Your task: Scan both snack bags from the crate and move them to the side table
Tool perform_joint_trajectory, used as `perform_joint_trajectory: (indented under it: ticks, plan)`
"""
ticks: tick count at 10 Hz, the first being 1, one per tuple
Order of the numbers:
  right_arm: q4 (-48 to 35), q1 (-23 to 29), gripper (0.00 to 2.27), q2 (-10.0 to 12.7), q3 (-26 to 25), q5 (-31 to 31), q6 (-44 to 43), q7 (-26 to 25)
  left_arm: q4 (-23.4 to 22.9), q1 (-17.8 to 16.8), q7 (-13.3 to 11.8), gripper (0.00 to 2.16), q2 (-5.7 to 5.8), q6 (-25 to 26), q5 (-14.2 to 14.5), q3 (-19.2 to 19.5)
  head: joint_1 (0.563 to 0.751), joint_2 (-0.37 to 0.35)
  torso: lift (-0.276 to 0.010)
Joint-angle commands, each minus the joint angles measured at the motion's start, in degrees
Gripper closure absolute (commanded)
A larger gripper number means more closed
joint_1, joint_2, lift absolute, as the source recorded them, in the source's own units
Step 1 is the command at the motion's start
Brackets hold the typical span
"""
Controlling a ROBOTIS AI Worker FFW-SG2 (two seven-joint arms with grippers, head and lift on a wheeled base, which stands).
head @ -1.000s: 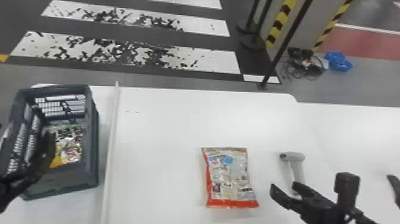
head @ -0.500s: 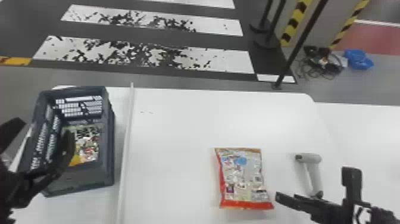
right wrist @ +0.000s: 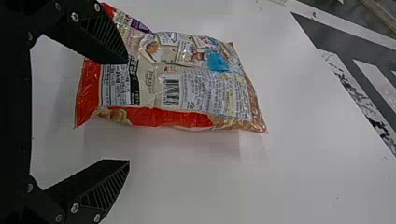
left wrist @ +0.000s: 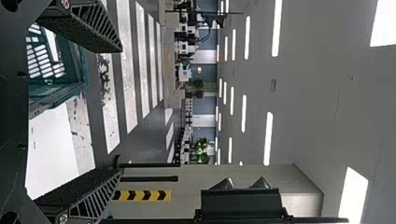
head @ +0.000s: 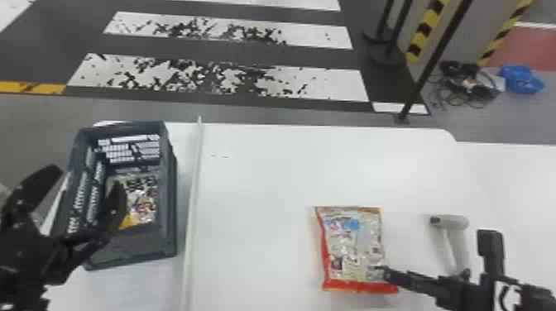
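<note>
My left gripper (head: 87,178) stands open at the crate's near left part, one finger over the inside; it is open in its wrist view too (left wrist: 121,110), with nothing between the fingers. Inside the grey crate (head: 167,198) lies a snack bag (head: 142,202), partly behind that finger. A second snack bag (head: 351,248), red-edged, lies flat on the white table, its printed back and barcode facing up. My right gripper (head: 436,253) is open, one fingertip over that bag's near right corner. In the right wrist view, the gripper (right wrist: 128,112) has one finger overlapping the bag (right wrist: 187,88). The grey scanner (head: 451,223) lies to its right.
A thin white raised strip (head: 193,215) runs across the table between the crate and the bag. Another white surface (head: 517,182) adjoins at the right. Beyond stand black posts (head: 432,62), with cables and a blue item on the floor.
The head view has swung left, so the scene sits farther right. My right gripper has shifted left relative to the table, its fingertip now over the bag. My left gripper has stayed still at the crate.
</note>
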Motion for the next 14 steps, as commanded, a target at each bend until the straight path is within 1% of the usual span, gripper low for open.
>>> perform_joint_trajectory:
  ticks: [1, 3, 5, 6, 7, 8, 9, 11, 12, 14]
  plan:
    - [1.1, -0.8, 0.18, -0.1, 1.4, 0.3, 0.1, 0.4, 0.0, 0.0, 0.0, 0.07, 0.03, 0.0, 0.0, 0.0, 0.695, -0.053, -0.029]
    - [3.1, -2.4, 0.18, -0.4, 3.4, 1.9, -0.5, 0.5, 0.0, 0.0, 0.0, 0.07, 0.03, 0.0, -0.2, 0.1, 0.695, -0.035, -0.029]
    - [7.7, -4.9, 0.18, -1.0, 5.4, 3.1, -3.3, 2.2, 0.0, 0.0, 0.0, 0.07, 0.03, 0.0, -0.1, 0.1, 0.695, -0.023, -0.029]
    - [9.1, -5.7, 0.37, -1.1, 5.9, 3.5, -4.7, 3.3, 0.2, 0.0, 0.1, 0.07, 0.03, 0.0, -0.2, 0.1, 0.695, -0.016, -0.029]
    - [9.2, -5.9, 1.31, -1.1, 6.4, 4.0, -4.9, 3.3, 0.3, 0.1, 0.1, 0.07, -0.06, 0.0, -0.2, 0.1, 0.695, -0.012, -0.029]
    - [9.2, -5.9, 2.19, -1.0, 6.7, 4.0, -6.1, 2.9, 0.5, 0.1, 0.1, 0.07, 0.03, 0.0, -0.2, 0.1, 0.695, -0.008, -0.029]
    - [8.9, -5.1, 2.24, -1.0, 6.7, 4.1, -9.4, 2.9, 0.6, 0.1, 0.1, 0.07, -0.06, 0.0, -0.2, 0.1, 0.695, -0.007, -0.029]
    - [6.9, -3.1, 2.24, -0.8, 6.1, 3.4, -11.5, 2.5, 0.7, 0.1, 0.1, 0.07, -0.06, 0.0, -0.2, 0.1, 0.695, -0.005, -0.029]
    - [3.5, -1.3, 2.24, -0.6, 5.0, 2.7, -11.5, 1.4, 0.7, 0.1, 0.2, 0.07, -0.06, 0.0, -0.3, 0.1, 0.695, -0.006, -0.029]
    - [-2.8, 1.2, 2.24, -0.1, 0.5, -1.6, -10.3, -2.6, 0.6, 0.3, 0.2, 0.07, -0.14, 0.0, -0.5, -0.1, 0.695, -0.018, -0.029]
